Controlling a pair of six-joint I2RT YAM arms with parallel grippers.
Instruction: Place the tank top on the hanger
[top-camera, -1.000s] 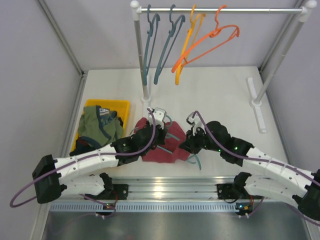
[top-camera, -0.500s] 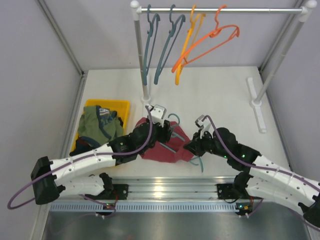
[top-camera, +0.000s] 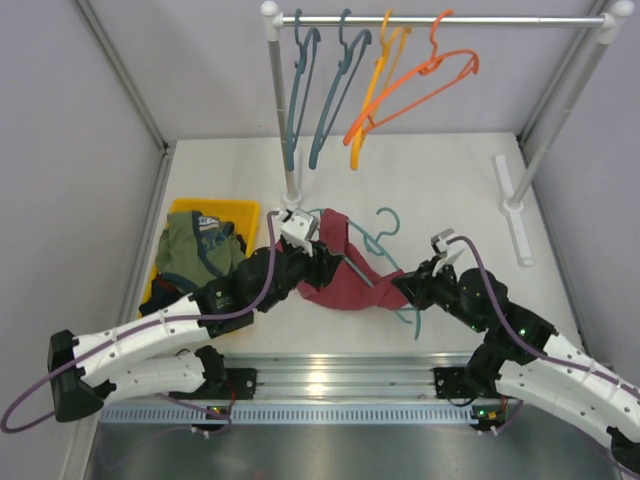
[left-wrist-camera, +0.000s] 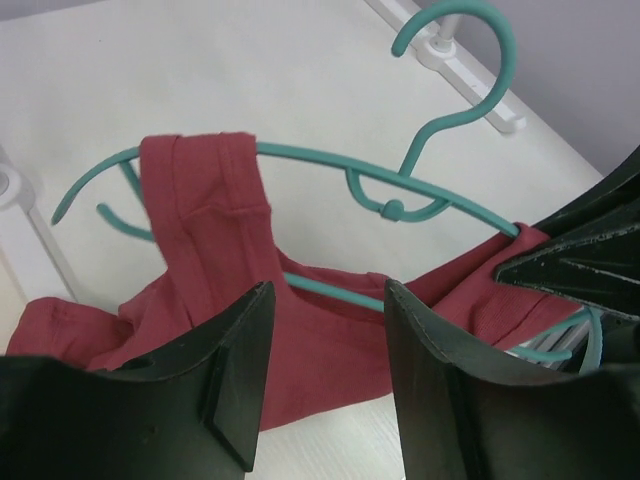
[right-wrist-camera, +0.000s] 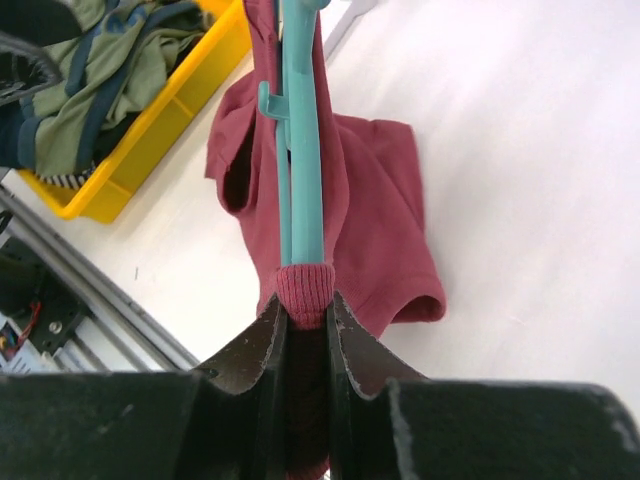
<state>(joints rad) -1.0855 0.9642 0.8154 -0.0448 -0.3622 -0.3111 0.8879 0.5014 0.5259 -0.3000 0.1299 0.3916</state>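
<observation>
- Grip on the load lies with the right gripper (right-wrist-camera: 305, 318) alone. Its jaws are almost closed, pinching one end of the teal hanger (left-wrist-camera: 400, 180) with a maroon strap wrapped over that end. If the pinch slackens, hanger and cloth would likely drop to the table (top-camera: 450, 200)
- Left gripper (left-wrist-camera: 327, 335) has its fingers about half apart with nothing between them, just beside the tank top (left-wrist-camera: 300, 350). Closing from here could catch the hanger's lower bar along with the cloth and twist the frame
- Tank top sits on the hanger by both straps, one over the far shoulder and one under the right jaws, with its body sagging below the bar. The far strap lies toward the tip, so tilting that end down might let it slide off
- Hem seems to rest on the table, so hauling the hanger sideways could drag the cloth and pull a strap loose
- Yellow bin (top-camera: 250, 212) holding the olive garment (top-camera: 195, 250) is near the left arm, and a wide swing could snag it
</observation>
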